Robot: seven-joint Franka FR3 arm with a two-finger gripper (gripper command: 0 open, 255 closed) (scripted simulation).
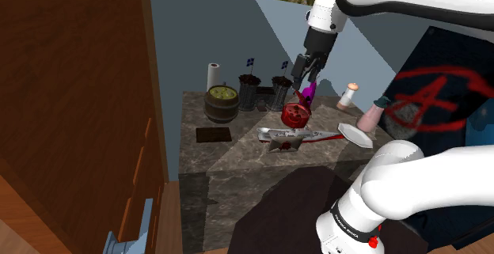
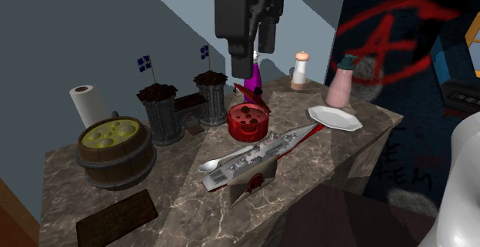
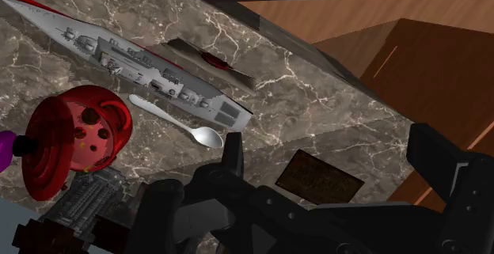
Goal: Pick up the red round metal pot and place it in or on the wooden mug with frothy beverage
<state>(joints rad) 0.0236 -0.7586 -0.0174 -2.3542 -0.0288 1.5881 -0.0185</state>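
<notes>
Nothing is done yet: the gripper (image 1: 305,85), fingers apart and empty, hangs well above the counter with the red pot (image 1: 295,115) off to one side, the wooden mug (image 1: 222,102) well off to its side.

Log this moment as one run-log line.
red round pot: on marble counter, ungrasped | hand: open, raised near it | wooden barrel mug with yellow-green froth: apart from pot | phase: pre-grasp

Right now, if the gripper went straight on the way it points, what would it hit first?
Probably the marble counter beside the dark brown slab; that lies between the open fingers. The red pot sits off to one side, though depth is unclear.
</notes>
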